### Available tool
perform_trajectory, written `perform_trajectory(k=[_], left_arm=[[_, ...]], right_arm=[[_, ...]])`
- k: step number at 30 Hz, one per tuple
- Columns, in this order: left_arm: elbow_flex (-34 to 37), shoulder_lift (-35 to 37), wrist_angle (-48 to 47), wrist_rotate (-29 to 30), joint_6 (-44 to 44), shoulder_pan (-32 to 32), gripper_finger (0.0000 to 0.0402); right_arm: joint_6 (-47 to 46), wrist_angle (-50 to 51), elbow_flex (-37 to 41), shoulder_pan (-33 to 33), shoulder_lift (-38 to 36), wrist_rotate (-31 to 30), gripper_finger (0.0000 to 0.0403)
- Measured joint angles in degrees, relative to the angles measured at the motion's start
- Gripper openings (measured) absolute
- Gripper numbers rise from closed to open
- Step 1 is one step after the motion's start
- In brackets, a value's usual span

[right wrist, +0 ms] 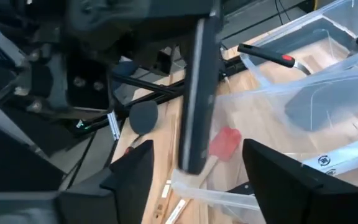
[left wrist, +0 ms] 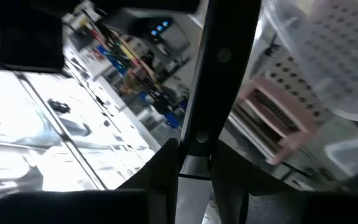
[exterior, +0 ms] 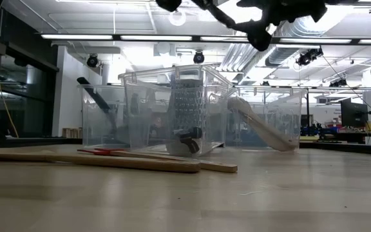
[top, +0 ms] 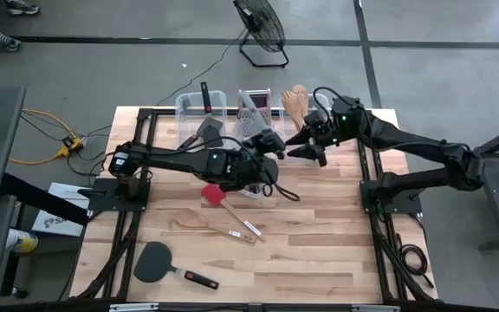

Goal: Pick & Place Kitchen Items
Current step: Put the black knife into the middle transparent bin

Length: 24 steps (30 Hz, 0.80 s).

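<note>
Knife (left wrist: 213,81) upright lengthwise in left gripper (left wrist: 194,165)

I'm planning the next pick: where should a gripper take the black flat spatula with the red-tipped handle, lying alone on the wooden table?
Grip the black flat spatula by its slim handle, midway between blade and red tip, coming straight down and closing across it. The wide blade lies flat on the wooden table, offering no edge.
</note>
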<state>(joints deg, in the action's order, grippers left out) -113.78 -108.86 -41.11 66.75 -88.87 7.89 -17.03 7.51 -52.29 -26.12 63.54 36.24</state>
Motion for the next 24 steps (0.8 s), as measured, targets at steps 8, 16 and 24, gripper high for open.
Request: perform_trajectory(k=[8, 16, 24], left_arm=[[0.0, 0.0, 8.36, -3.55, -10.33, -0.01, 0.0065], [0.0, 0.0, 11.19, -4.5, -13.38, 0.03, 0.0065], [0.0, 0.0, 13.96, -4.99, -15.03, 0.14, 0.0065]], right_arm=[[0.16, -3.4, 0.0, -4.58, 0.59, 9.13, 0.0262], [-0.16, -5.57, 0.0, -6.32, 1.03, 6.81, 0.0259], [-3.64, -11.06, 0.0, -6.23, 5.91, 13.42, 0.026]])
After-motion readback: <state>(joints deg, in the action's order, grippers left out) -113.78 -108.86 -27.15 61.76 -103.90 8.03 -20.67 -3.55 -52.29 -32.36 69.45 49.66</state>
